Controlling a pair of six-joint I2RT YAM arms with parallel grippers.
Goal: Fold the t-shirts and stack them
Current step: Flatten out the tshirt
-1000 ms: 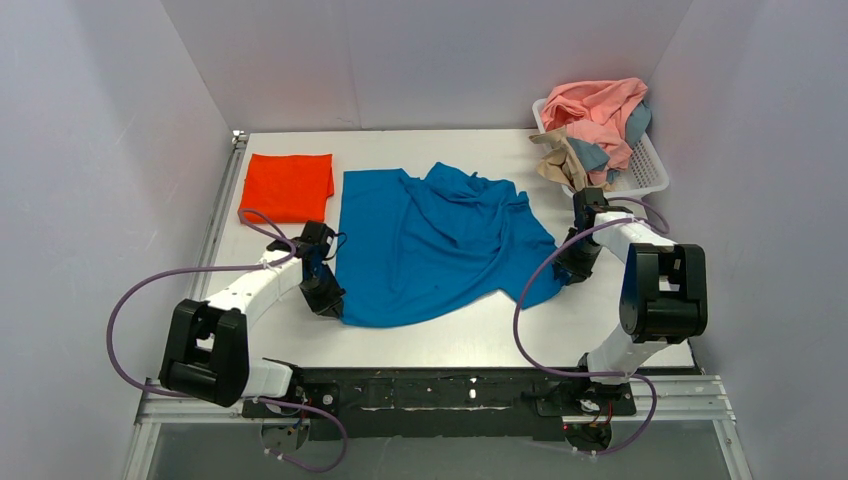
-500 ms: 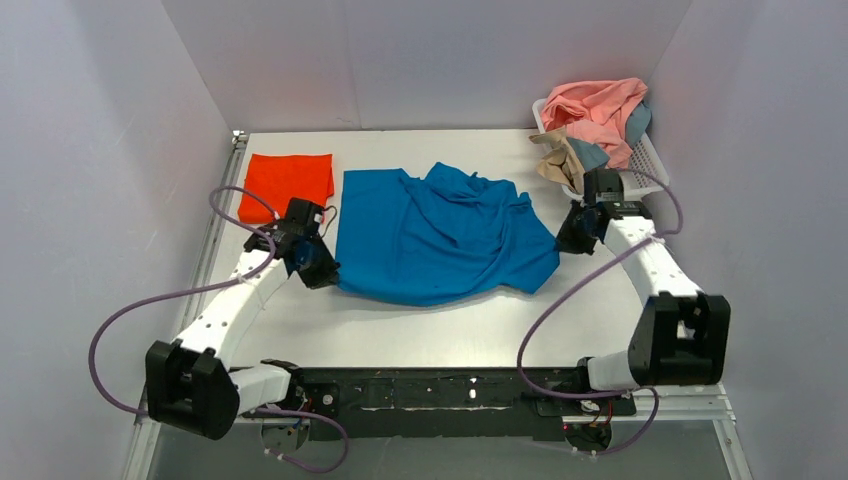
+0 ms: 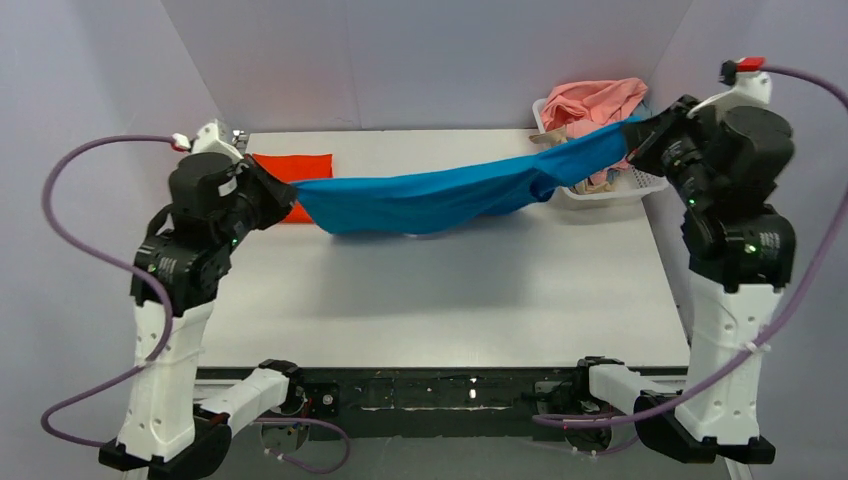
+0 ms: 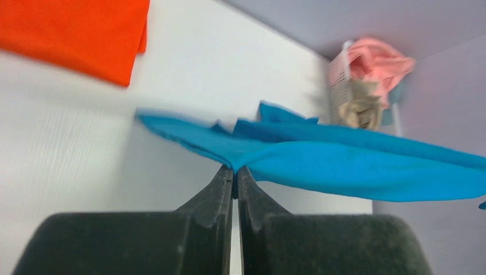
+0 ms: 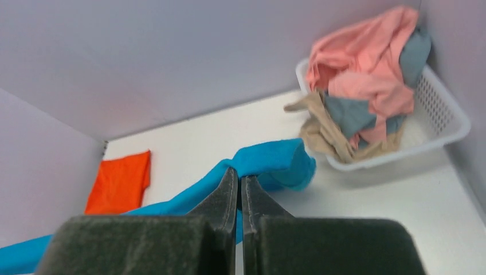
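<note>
While the orange shirt (image 3: pixel 300 166) is lying folded flat at the far left of the table (image 3: pixel 450 300), the left gripper (image 3: pixel 287 196) is pinching one end of the blue shirt (image 3: pixel 430 200). Its jaws are pressing together on the cloth, with hardly a gap showing in the wrist view. The blue shirt is hanging clear of the table between the two raised arms, running left to right as a sagging band. Its middle is drooping lowest and loose cloth is bunching along the underside. At the far end the right gripper (image 3: pixel 633 133) is pinching the shirt the same way, jaws clamped on a fold of blue. It is holding that end higher than the left one, just in front of the basket (image 5: pixel 412 149). In the basket a pink shirt (image 5: pixel 367 63), a tan shirt (image 5: pixel 321 129) and a dusty-blue shirt (image 5: pixel 347 114) are lying in a heap.

As I judge it, the arms are spreading the blue shirt, drawing it out in the air so that it can go down flat. Its folding is not yet begun. The next move is calling for both arms to come down together, with the pull even at both ends so that the cloth lands smooth rather than bunched. It should land on the bare middle of the table, short of the orange shirt. The right end has further to drop, so levelling the two ends first looks wise. Neither gripper should let go until the cloth is resting on the surface.
</note>
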